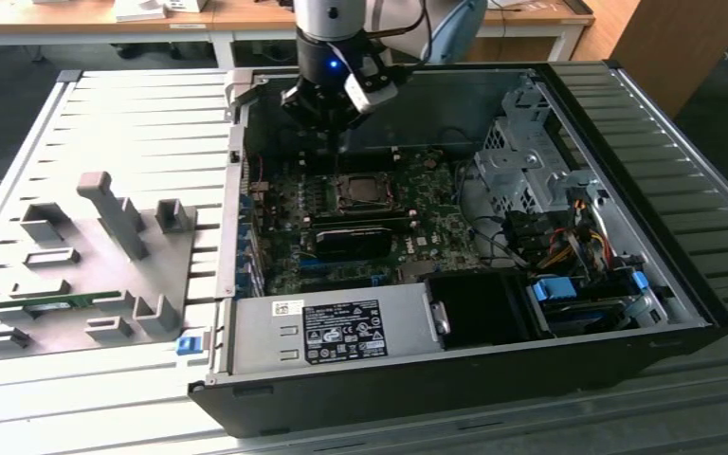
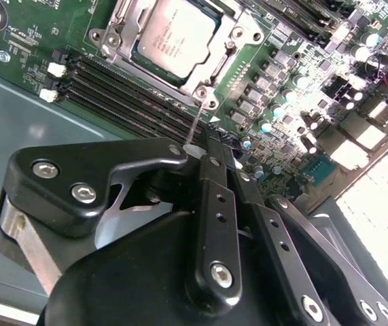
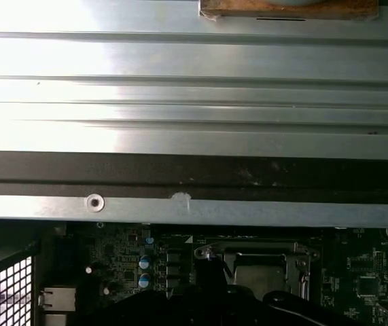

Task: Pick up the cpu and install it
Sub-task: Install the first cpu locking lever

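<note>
The cpu (image 2: 177,37), a small square chip with a silvery top, lies flat inside the metal-framed socket (image 2: 238,30) on the green motherboard (image 2: 302,88). In the exterior view the cpu (image 1: 364,191) sits mid-board inside the open computer case (image 1: 667,256). My gripper (image 1: 326,121) hangs just above and behind the socket. Its black fingers (image 2: 210,180) are pressed together, so the gripper (image 2: 204,146) is shut. A thin metal rod (image 2: 196,119) runs from the socket's corner up to the fingertips; whether it is pinched I cannot tell. The socket (image 3: 261,268) is also in the first wrist view, below the case wall (image 3: 194,102).
The power supply (image 1: 338,332) fills the case's near side, with a drive cage (image 1: 529,161) and cables (image 1: 567,242) at the exterior view's right. A grey fixture plate (image 1: 86,265) holding a green memory stick (image 1: 54,303) lies at the exterior view's left, on the slatted table (image 1: 35,398).
</note>
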Tool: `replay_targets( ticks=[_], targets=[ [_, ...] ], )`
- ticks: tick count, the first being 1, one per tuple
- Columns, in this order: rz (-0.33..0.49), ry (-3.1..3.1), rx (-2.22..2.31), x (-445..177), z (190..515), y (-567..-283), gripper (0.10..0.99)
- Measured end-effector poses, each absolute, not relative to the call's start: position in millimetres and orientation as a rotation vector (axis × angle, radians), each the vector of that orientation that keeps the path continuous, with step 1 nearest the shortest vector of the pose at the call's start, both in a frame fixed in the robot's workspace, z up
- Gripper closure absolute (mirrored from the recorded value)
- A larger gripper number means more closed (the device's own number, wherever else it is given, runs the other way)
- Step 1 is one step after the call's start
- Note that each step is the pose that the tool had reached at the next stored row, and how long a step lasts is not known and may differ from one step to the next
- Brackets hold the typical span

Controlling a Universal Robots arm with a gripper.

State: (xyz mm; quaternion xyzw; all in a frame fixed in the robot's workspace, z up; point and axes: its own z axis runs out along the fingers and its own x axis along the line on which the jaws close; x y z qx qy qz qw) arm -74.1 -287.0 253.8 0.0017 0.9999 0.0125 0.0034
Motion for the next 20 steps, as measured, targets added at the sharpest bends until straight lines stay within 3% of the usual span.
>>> replay_targets(
  ticks=[14,20],
  targets=[
    [0.041,3.135,0.005,-64,254,-287,0.98],
    [0.11,3.134,0.006,-62,253,-289,0.98]
  ],
)
